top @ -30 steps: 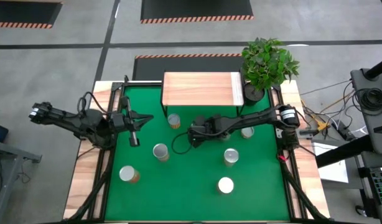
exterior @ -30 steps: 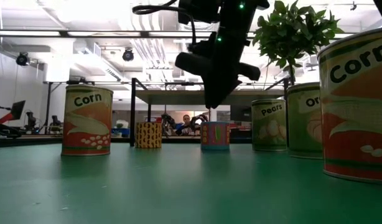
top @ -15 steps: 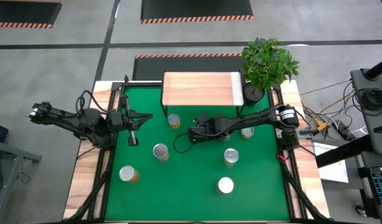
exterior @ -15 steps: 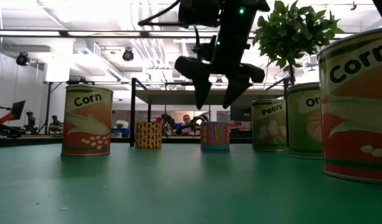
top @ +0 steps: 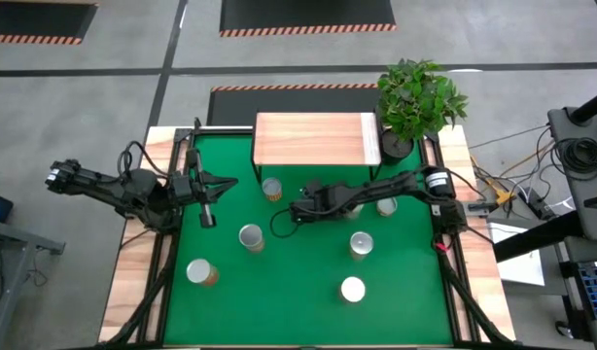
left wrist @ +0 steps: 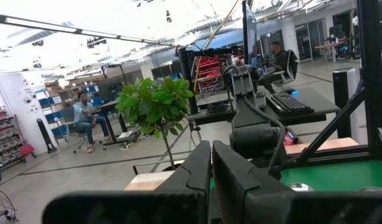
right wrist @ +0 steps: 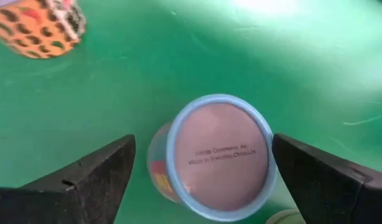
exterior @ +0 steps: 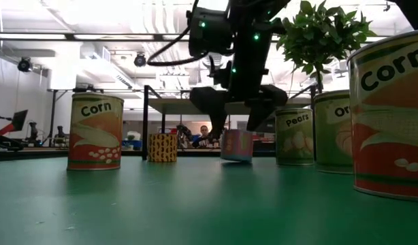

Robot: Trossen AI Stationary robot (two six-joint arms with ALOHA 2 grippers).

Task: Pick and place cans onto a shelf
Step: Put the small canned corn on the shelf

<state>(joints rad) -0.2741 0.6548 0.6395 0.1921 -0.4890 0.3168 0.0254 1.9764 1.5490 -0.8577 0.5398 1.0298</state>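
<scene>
A small can with a blue rim and a pale round top (right wrist: 219, 158) stands slightly tipped on the green tabletop (top: 308, 292). My right gripper (right wrist: 203, 142) hangs over it, open, with one finger on either side of its top and one touching its rim; the low view shows the same gripper (exterior: 234, 129) just above the same can (exterior: 236, 146). In the high view this gripper (top: 282, 224) hides the can. The shelf (top: 316, 139), a light-wood board on black legs, stands at the table's far edge. My left gripper (top: 209, 216) waits shut over the table's left side.
Other cans stand about: an orange patterned one (top: 271, 188) near the shelf, and others (top: 250, 236), (top: 199, 272), (top: 361, 243), (top: 352, 289), (top: 386, 206). A potted plant (top: 420, 97) stands right of the shelf. Free green surface lies near the front edge.
My right gripper has opened from shut to wide and has come down toward the blue-rimmed can, shifting slightly toward the table's left edge. Its fingers now stand on either side of the can's top.
</scene>
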